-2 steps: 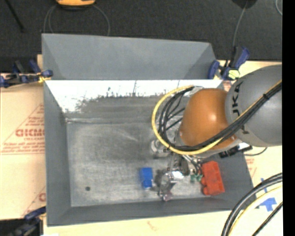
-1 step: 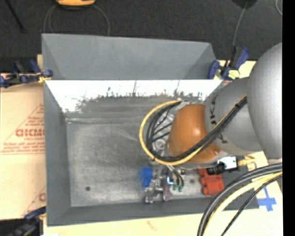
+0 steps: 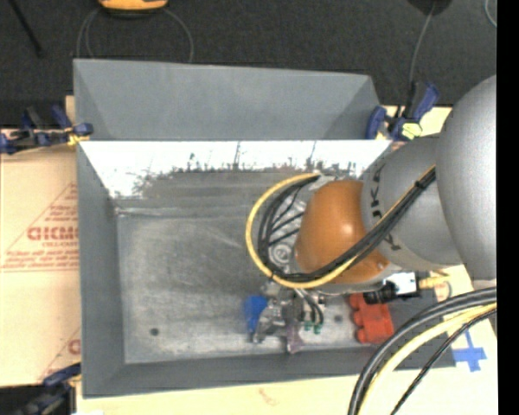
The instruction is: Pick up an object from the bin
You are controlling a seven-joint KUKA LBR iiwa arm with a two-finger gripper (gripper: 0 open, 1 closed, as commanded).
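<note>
My gripper is low in the bin, near the front wall and right of the middle, under the arm's orange cover. A small blue thing lies right against its left side; whether it is gripped cannot be told. A red blocky thing sits on the bin floor just to the gripper's right, partly covered by the arm. Small green bits show beside the gripper's lower right.
The arm and its looped cables cover the right half of the bin. The front wall runs close below the gripper. A small dark speck lies on the bare grey floor at the front left.
</note>
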